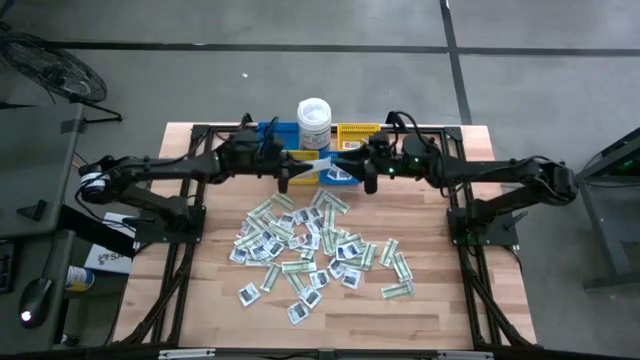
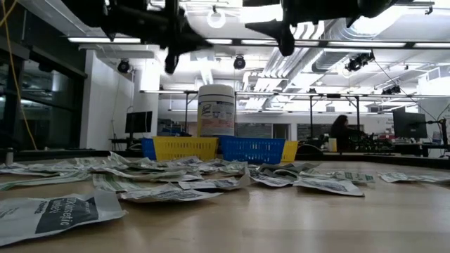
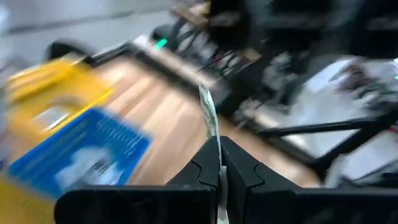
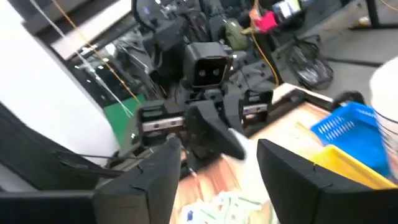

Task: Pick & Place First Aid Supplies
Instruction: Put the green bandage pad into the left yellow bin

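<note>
The bench (image 1: 420,310) is a wood-plank top with visible grain, framed by dark metal rails. Across its middle lies a loose heap of first aid packets (image 1: 315,250): thin, flat paper items, some square and white with dark print, others longer strips in pale green and white. In the low view the packets (image 2: 211,179) appear crinkled, with lifted edges.

The left tool (image 1: 283,176) is raised above the rear of the bench, in front of the bins. Its dark fingers (image 3: 239,171) are pressed together on one green-and-white strip packet (image 3: 209,118), which stands edge-on between them. Most of the strip sticks out from the fingers, and its print cannot be read.

The right tool (image 1: 366,177) is at the same height, facing the left tool across a short gap. Its fingers (image 4: 289,171) are spread wide with nothing between them.

At the rear edge stand moulded plastic lattice-walled bins: a blue bin (image 1: 272,133), a yellow bin (image 1: 358,132) and a further bin (image 1: 330,175) of each colour, these two partly covered by the arms. A white cylindrical lidded tub (image 1: 314,122) with a printed label stands between them. In the left wrist view pale flat items lie in a blue bin (image 3: 81,155) and a yellow bin (image 3: 56,87), too blurred to identify.
</note>
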Controlling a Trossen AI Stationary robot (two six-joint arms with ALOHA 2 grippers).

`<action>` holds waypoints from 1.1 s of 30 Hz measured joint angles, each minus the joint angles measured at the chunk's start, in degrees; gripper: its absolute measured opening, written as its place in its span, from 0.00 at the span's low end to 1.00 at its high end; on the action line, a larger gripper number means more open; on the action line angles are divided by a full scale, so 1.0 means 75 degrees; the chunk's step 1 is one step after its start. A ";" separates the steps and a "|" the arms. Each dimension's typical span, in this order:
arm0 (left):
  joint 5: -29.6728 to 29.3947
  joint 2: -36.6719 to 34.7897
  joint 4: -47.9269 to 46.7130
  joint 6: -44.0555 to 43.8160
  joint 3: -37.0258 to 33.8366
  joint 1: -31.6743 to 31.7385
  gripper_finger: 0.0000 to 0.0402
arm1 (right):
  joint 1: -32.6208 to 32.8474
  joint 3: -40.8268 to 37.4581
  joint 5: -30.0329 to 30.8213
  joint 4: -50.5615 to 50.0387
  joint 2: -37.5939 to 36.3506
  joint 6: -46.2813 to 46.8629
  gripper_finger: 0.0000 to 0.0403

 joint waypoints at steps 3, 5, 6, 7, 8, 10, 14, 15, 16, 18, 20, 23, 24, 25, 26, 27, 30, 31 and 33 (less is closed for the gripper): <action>-0.0071 0.0009 -0.1187 0.0018 -0.0003 0.0277 0.00 | -0.0117 0.0000 -0.0003 -0.0460 -0.0129 -0.0011 0.53; -0.0243 0.0010 -0.1868 0.0140 -0.0003 0.0414 0.00 | -0.0158 0.0000 -0.0001 -0.0688 -0.0202 -0.0022 0.53; -0.0346 0.0034 -0.2201 0.0179 -0.0003 0.0482 0.00 | -0.0184 0.0000 0.0002 -0.0783 -0.0226 -0.0026 0.53; -0.0469 0.0075 -0.2464 0.0196 -0.0003 0.0551 0.00 | -0.0187 0.0000 0.0019 -0.0849 -0.0238 -0.0026 0.54; -0.0549 0.0118 -0.2670 0.0199 -0.0003 0.0620 0.00 | -0.0186 0.0000 0.0032 -0.0898 -0.0240 -0.0028 0.54; -0.0675 0.0208 -0.2888 0.0201 -0.0005 0.0797 0.00 | -0.0184 0.0000 0.0034 -0.0923 -0.0240 -0.0026 0.54; -0.0722 0.0570 -0.2920 0.0146 -0.0003 0.1108 0.00 | -0.0181 0.0000 0.0047 -0.0971 -0.0240 -0.0031 0.54; -0.0731 0.0684 -0.2905 0.0138 -0.0003 0.1180 0.00 | -0.0181 0.0000 0.0085 -0.1023 -0.0240 -0.0039 0.54; -0.0722 0.0814 -0.2892 0.0130 -0.0003 0.1247 0.00 | -0.0181 0.0000 0.0130 -0.1056 -0.0240 -0.0050 0.54; -0.0600 0.1066 -0.2907 0.0114 -0.0006 0.1405 0.00 | -0.0181 0.0000 0.0239 -0.1072 -0.0240 -0.0052 0.54; -0.0431 0.1314 -0.2752 0.0110 -0.0005 0.1541 0.00 | -0.0181 0.0000 0.0353 -0.1086 -0.0240 -0.0061 0.54; -0.0203 0.1644 -0.2501 0.0095 -0.0006 0.1698 0.00 | -0.0181 0.0000 0.0402 -0.1116 -0.0240 -0.0083 0.54; -0.0114 0.1728 -0.2372 0.0085 -0.0006 0.1740 0.00 | -0.0181 0.0000 0.0402 -0.1121 -0.0240 -0.0083 0.54; -0.0064 0.1817 -0.2206 0.0060 -0.0004 0.1749 0.00 | -0.0181 0.0000 0.0402 -0.1121 -0.0240 -0.0082 0.54; -0.0040 0.1905 -0.2090 -0.0003 -0.0003 0.1749 0.00 | -0.0181 0.0000 0.0402 -0.1127 -0.0240 -0.0082 0.54; -0.0027 0.1976 -0.2059 -0.0059 -0.0003 0.1753 0.00 | -0.0181 0.0000 0.0399 -0.1149 -0.0240 -0.0075 0.54; -0.0016 0.2128 -0.1904 -0.0076 -0.0005 0.1735 0.00 | -0.0181 0.0000 0.0399 -0.1241 -0.0240 -0.0047 0.54; 0.0031 0.2185 -0.1897 -0.0105 -0.0003 0.1735 0.00 | -0.0181 0.0000 0.0400 -0.1253 -0.0240 -0.0040 0.54; 0.0122 0.2306 -0.1950 -0.0264 -0.0006 0.1732 0.00 | -0.0181 0.0000 0.0399 -0.1254 -0.0240 -0.0035 0.54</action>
